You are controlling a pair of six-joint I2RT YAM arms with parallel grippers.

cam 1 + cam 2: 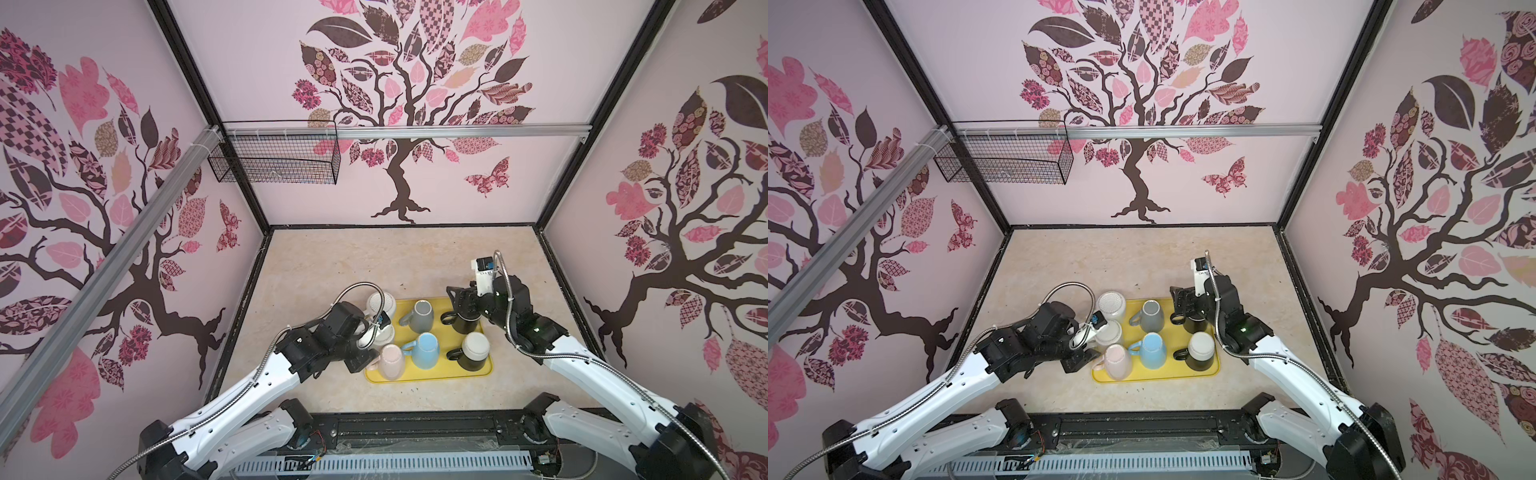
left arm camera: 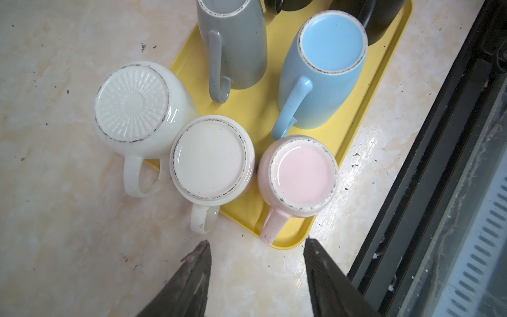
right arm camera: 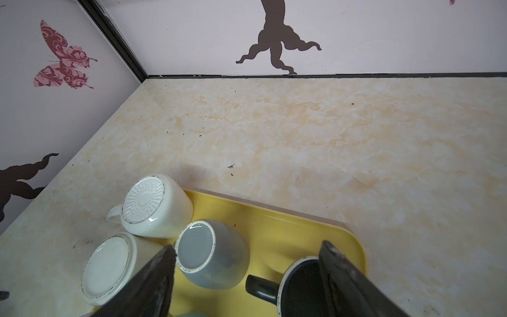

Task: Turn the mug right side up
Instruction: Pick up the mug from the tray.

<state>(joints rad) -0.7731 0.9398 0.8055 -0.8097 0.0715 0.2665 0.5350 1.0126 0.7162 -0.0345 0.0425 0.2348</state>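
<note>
The pink mug (image 2: 301, 175), judged the likely target since it is sitting closest to an empty claw, is standing base up on the near left corner of the yellow tray (image 2: 247, 109). Its long axis is running vertically and its handle (image 2: 270, 227) is sticking out over the tray's rim. That handle is pointing at the left claw (image 2: 257, 243), which is hovering just beside it above the worktop (image 2: 68, 233), jaws partly apart and holding nothing, the handle lining up with their gap. A plain white mug (image 2: 211, 156) is crowding the pink one's side. The right claw (image 3: 247, 245) is hanging wide and empty at the tray's far right corner, by an upright black mug (image 3: 301, 282), so the left arm is nearer.
</note>
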